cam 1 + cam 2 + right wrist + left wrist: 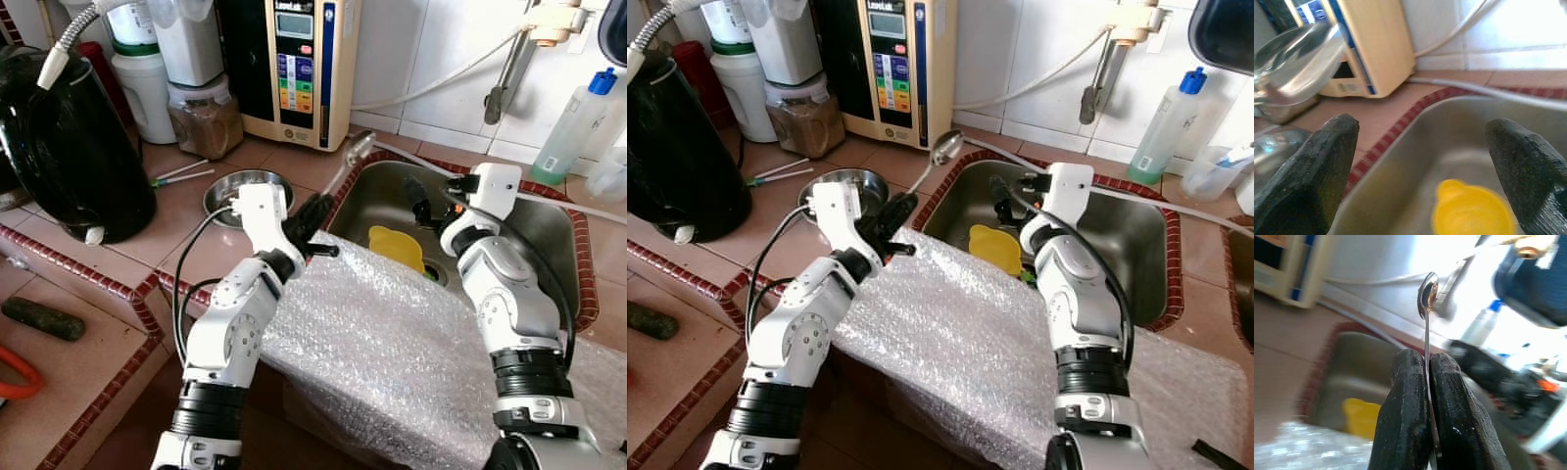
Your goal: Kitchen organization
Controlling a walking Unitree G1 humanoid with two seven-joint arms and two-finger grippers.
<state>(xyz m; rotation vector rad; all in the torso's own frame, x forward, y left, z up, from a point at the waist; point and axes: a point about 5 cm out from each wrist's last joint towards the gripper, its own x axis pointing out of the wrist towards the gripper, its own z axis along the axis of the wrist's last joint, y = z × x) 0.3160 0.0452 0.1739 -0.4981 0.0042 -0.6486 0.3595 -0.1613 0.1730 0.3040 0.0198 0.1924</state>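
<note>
Left claw (318, 223) is pinched shut on the thin handle of a metal spoon (1427, 291), holding it up over the near-left corner of the sink (549, 240), bowl end raised toward the tiled wall; the left wrist view shows both black fingers (1405, 411) pressed flat against the handle low down, so most of the spoon sticks out beyond them. Right claw (1425, 161) hangs spread wide and empty above the sink, over a yellow cup (397, 245) lying near the drain. Bubble wrap (392, 343) covers the near edge between the robot and the sink. Just left of the left claw, on the tiled tabletop (284, 157), sits a steel bowl (250, 186), with a black kettle (69, 147) farther left and a cream water machine (299, 69) against the wall behind. The step in hand looks like bringing the spoon to the right claw, probably to hand it over. With such a low grip the spoon can pivot, so I would move slowly, keep it upright, and bring it to the open right claw before letting go.
</note>
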